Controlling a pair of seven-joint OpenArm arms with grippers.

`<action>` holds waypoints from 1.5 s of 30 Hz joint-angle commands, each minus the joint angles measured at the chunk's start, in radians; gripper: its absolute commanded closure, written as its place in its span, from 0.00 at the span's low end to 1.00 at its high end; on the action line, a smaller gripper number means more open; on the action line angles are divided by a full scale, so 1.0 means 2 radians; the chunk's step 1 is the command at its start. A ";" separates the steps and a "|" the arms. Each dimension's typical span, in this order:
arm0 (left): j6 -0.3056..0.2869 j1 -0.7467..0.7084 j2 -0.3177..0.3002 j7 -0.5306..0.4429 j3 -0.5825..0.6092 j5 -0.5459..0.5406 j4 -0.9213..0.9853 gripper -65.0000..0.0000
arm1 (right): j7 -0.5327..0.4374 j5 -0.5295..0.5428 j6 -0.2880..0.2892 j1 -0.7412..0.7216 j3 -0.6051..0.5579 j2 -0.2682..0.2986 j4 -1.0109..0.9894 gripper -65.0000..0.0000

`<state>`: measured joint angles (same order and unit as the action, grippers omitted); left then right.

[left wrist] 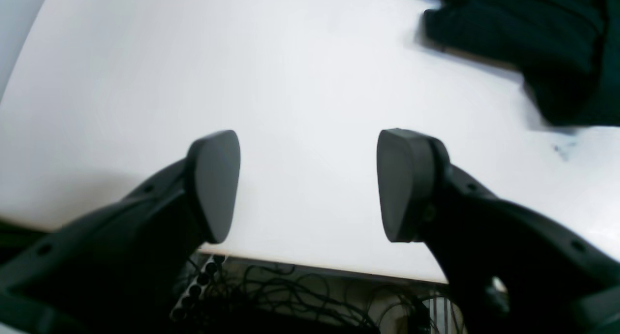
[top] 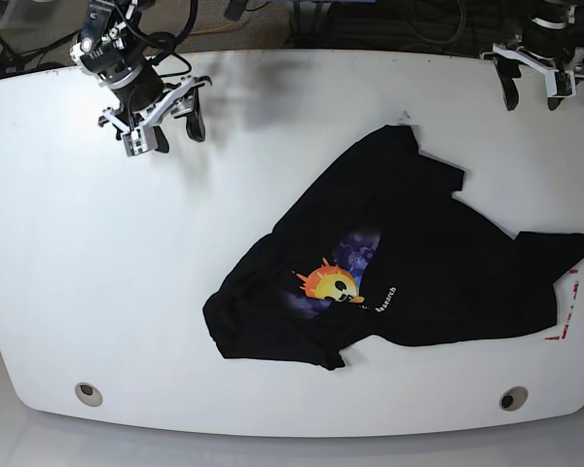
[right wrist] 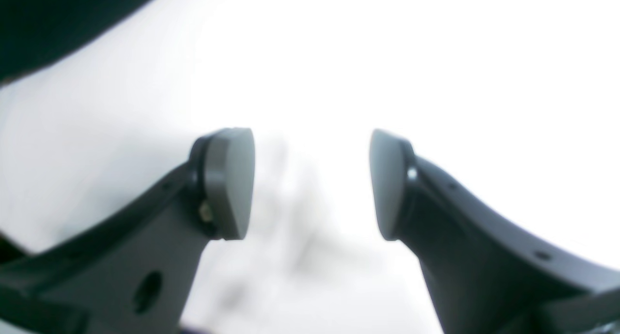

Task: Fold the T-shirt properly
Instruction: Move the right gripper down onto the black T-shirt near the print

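Observation:
The black T-shirt (top: pixel 438 263) lies crumpled and partly spread on the white table (top: pixel 127 272), right of centre. Its orange-yellow smiley print (top: pixel 331 284) on a purple patch faces up, with small white lettering beside it. My left gripper (top: pixel 531 97) is open and empty over the table's far right edge, well away from the shirt. In the left wrist view the gripper (left wrist: pixel 308 184) hangs over bare table, with the shirt (left wrist: pixel 542 38) at top right. My right gripper (top: pixel 178 134) is open and empty at the far left. The right wrist view (right wrist: pixel 310 184) shows the shirt (right wrist: pixel 58 19) at top left.
Two round holes (top: pixel 89 393) (top: pixel 512 399) sit near the table's front edge. Red tape marks (top: pixel 567 321) lie at the right edge by the shirt. Cables and a power strip (left wrist: pixel 290 300) show below the table edge in the left wrist view.

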<state>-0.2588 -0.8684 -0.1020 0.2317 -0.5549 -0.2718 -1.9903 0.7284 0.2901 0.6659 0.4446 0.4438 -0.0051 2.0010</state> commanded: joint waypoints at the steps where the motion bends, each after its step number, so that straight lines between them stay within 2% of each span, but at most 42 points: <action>1: -0.004 0.000 -0.002 0.003 -0.013 -0.005 -0.008 0.37 | 0.012 0.007 0.003 -0.022 0.001 0.003 0.007 0.44; 4: -0.006 0.005 -0.002 0.008 -0.020 -0.005 -0.008 0.37 | 0.044 0.006 0.001 -0.062 -0.016 0.004 -0.004 0.44; 8: -0.006 0.010 -0.002 0.008 -0.021 -0.005 -0.008 0.37 | 0.060 0.006 -0.003 -0.102 -0.052 0.005 -0.021 0.44; 15: -0.006 0.013 -0.002 0.009 -0.021 -0.005 -0.007 0.37 | 0.060 0.003 -0.004 -0.164 -0.114 0.005 -0.072 0.44; 23: -0.006 0.014 -0.002 0.009 -0.021 -0.004 -0.007 0.37 | 0.056 -0.078 -0.004 -0.254 -0.218 0.001 -0.180 0.44; 29: -0.006 0.014 -0.002 0.009 -0.021 -0.003 -0.007 0.37 | 0.022 -0.089 -0.005 -0.308 -0.279 -0.002 -0.254 0.44; 36: -0.006 0.015 -0.002 0.009 -0.020 -0.003 -0.007 0.37 | 0.011 -0.089 -0.005 -0.367 -0.284 -0.021 -0.340 0.44; 45: -0.006 0.016 -0.002 0.009 -0.020 -0.003 -0.006 0.37 | -0.020 -0.089 -0.005 -0.408 -0.288 -0.037 -0.402 0.44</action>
<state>-0.2710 -0.8303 -0.0959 0.2729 -0.5884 -0.2714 -1.9884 0.7094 0.0967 0.6548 -0.3393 -0.1246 -0.0639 1.1950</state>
